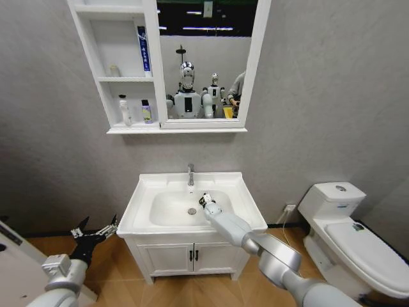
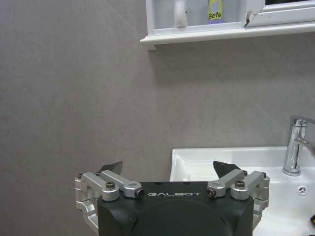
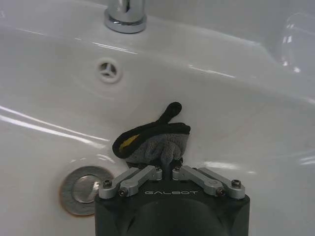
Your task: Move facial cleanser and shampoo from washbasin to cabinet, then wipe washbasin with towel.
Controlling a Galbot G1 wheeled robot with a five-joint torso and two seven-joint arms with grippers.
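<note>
In the centre of the frame, inside the washbasin (image 1: 249, 214), the right gripper (image 3: 170, 167) pinches the towel (image 3: 155, 142) against the bowl beside the drain (image 3: 81, 189), while the left gripper (image 1: 96, 231), fingers spread, idles lower left.

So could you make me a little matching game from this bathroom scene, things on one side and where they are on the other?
Things:
1. towel
2. left tool
3. yellow-green bottle
4. blue tube

Places or states:
A. on the cabinet's lowest shelf
B. open, beside the washbasin, holding nothing
C. pinched in the right tool, down in the bowl near the drain
D. standing upright on the cabinet's middle shelf

Pairs: 1-C, 2-B, 3-A, 4-D
</note>
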